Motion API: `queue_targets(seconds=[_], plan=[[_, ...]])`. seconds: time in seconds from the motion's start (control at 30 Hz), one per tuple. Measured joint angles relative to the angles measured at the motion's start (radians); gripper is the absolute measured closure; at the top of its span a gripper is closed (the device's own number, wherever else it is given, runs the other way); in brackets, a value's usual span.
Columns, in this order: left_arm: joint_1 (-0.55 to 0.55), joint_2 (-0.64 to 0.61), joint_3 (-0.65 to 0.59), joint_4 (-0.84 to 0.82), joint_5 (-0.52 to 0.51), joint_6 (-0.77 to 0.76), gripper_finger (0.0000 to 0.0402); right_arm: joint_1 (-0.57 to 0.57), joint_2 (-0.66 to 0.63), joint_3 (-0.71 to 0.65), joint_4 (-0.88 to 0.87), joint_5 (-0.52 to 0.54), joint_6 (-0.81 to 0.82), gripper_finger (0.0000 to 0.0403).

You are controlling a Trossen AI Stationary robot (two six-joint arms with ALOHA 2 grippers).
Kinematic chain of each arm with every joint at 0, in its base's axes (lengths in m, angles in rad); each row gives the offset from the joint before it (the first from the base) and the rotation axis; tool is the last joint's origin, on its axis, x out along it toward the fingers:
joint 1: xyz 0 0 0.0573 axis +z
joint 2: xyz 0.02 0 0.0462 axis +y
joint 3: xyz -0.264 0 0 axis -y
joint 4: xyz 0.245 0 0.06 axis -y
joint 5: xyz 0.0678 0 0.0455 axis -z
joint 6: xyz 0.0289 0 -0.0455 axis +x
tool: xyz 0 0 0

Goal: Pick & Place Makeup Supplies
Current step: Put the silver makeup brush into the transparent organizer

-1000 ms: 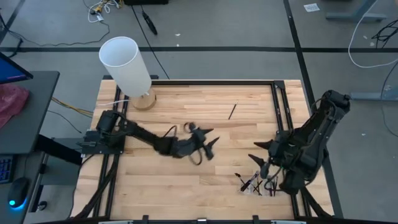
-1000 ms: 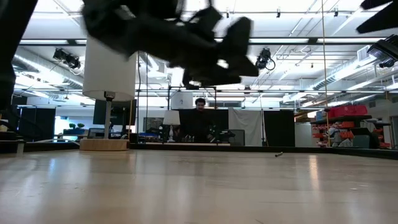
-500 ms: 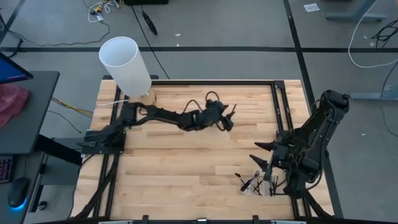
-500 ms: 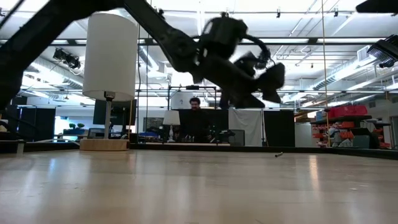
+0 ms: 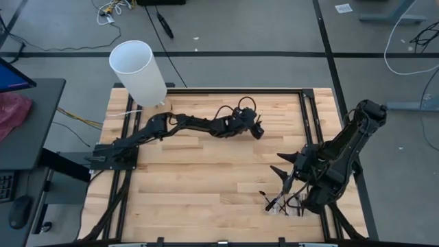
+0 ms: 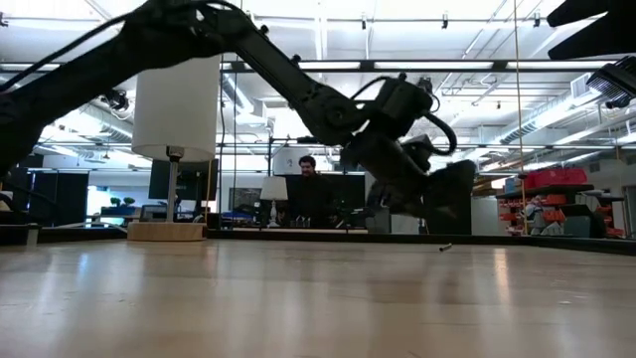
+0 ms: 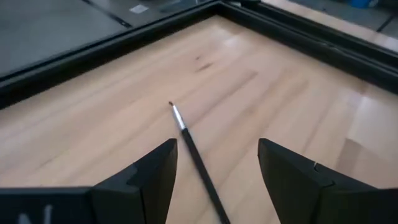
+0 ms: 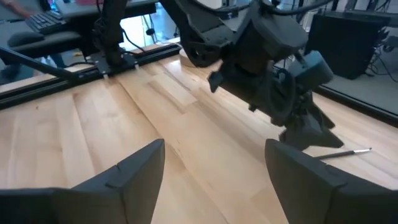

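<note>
Over 1 lone makeup brush (image 7: 194,151), left gripper (image 7: 214,180) hovers, fingers apart; right gripper (image 8: 214,186) gapes, empty.

Count on the table
1 lone brush (image 7: 194,154), 1 brush heap (image 5: 282,203), 1 white cylinder (image 5: 139,74), 2 arms

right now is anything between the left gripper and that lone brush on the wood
Nothing visible. The left gripper hangs open directly over the lone brush, whose handle runs between the two fingers, with only bare table around it.
</note>
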Motion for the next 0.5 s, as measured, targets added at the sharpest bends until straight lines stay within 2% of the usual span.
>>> queue_targets(seconds=[0.17,0.4,0.5], plan=[[0.021,0.065,0.062,0.002,0.037,0.001,0.0186,-0.003,0.0,0.0,0.002,0.0,-0.001,0.0124],[0.04,0.145,0.11,-0.002,0.026,0.001,0.0214,-0.003,0.0,0.0,0.006,0.0,-0.001,0.0124],[0.035,0.156,0.113,-0.002,0.008,0.057,0.0225,-0.003,0.0,0.0,0.008,0.0,-0.001,0.0124]])
